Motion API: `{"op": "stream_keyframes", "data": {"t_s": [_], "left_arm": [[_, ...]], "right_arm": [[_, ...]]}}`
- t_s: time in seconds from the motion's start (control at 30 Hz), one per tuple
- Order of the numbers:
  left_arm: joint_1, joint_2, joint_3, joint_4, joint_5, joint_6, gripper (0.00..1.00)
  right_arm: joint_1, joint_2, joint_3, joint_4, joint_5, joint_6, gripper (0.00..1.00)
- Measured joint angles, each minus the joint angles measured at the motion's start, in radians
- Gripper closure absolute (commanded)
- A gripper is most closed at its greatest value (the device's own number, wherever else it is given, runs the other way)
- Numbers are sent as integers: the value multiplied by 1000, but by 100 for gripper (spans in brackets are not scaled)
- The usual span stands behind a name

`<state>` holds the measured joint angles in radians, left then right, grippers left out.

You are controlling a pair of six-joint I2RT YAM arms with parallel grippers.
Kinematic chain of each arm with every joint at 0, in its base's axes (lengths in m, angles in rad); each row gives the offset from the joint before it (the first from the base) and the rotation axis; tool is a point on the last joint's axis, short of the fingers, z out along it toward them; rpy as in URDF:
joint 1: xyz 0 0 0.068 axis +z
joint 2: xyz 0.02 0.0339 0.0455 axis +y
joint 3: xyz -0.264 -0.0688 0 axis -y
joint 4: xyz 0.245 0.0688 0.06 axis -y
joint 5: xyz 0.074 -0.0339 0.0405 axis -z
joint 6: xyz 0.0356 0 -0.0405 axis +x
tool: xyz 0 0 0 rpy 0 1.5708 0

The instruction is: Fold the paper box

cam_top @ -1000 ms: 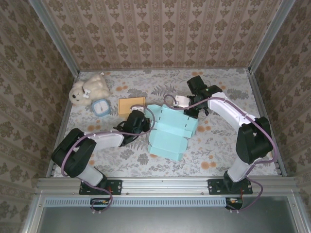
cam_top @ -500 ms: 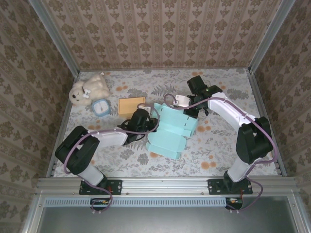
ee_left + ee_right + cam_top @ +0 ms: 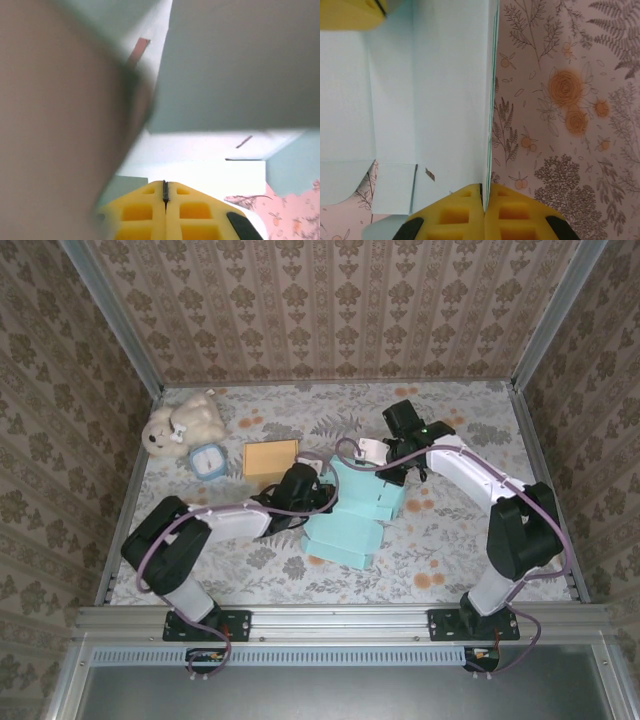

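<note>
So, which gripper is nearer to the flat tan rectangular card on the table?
Left. The left gripper is close to the tan card's near-right corner, at the light blue paper box. The right gripper is farther right, at the box's far edge.

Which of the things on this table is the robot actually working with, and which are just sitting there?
In the job:
light blue paper box
left gripper, shut beside the box
right gripper, shut on a panel edge of the box

Just lying about:
cream plush toy
small blue clock
tan cardboard piece
</note>
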<state>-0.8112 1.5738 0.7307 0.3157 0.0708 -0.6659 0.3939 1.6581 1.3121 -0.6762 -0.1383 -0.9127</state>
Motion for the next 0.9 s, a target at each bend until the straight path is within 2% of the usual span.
{"op": "stream_keyframes", "data": {"t_s": [0.17,0.3,0.4,0.6,0.9], "left_arm": [[-7,-258,-83,-69,-73,51,93],[-19,-490,-149,-116,-175,104,88],[-9,-591,-194,-148,-256,132,87],[58,-616,-312,-150,-320,167,85],[81,-526,-385,-13,-308,247,80]], "right_arm": [[32,-55,-49,52,70,-47,100],[89,-87,-66,102,146,-103,100],[123,-122,-93,159,177,-144,100],[154,-167,-158,257,201,-230,100],[154,-167,-297,452,216,-307,100]]}}
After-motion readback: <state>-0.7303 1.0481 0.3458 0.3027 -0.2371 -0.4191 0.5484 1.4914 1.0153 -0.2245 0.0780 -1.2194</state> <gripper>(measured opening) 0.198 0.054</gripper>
